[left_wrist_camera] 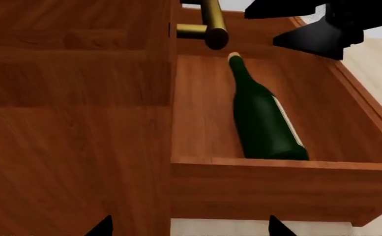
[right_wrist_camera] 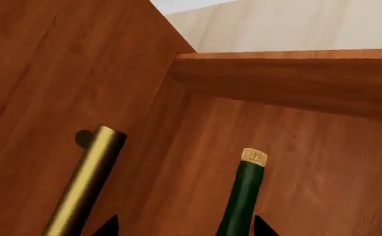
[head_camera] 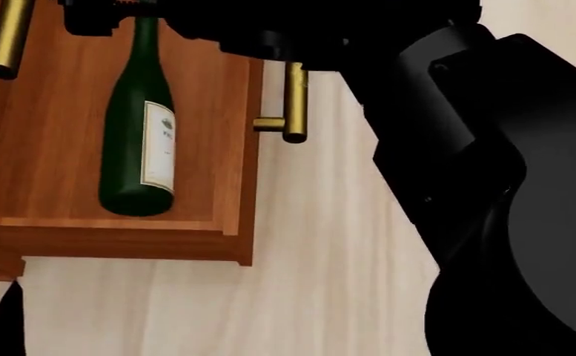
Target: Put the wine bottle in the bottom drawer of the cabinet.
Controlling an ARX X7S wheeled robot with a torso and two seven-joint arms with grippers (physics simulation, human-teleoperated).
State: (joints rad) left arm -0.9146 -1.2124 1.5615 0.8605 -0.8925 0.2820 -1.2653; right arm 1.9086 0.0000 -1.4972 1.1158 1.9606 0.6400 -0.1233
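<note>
Tool, right (right_wrist_camera: 181, 227): two dark fingertips show at the edge of the right wrist view, apart, one on each side of the wine bottle's neck, not seen touching it; nothing clamped.
Tool, left (left_wrist_camera: 189, 227): two dark fingertips at the edge of the left wrist view, set wide apart, holding nothing; it sits outside the bottom drawer, beyond the side wall nearest the bottle's base.
Wine bottle (head_camera: 139, 141): dark green glass, lying on its side on the drawer floor, white label turned up toward the head camera, tan cork at the far end from its base; its base lies close to one drawer wall.
Bottom drawer (head_camera: 110, 241): reddish-brown wooden box, pulled out and open; the bottle lies wholly inside it, along its length.
Drawer handle (head_camera: 290, 104): brass bar on the drawer's outer front, just beside the bottle's side of the box.
Cabinet (left_wrist_camera: 66, 98): reddish-brown wood face rising next to the open drawer; another brass handle (right_wrist_camera: 86, 182) on it sits near the bottle's cork end.
Floor (head_camera: 308, 297): pale wood planks under the drawer.
Right arm (head_camera: 485, 185): large black links, beside the drawer front in the head view.
</note>
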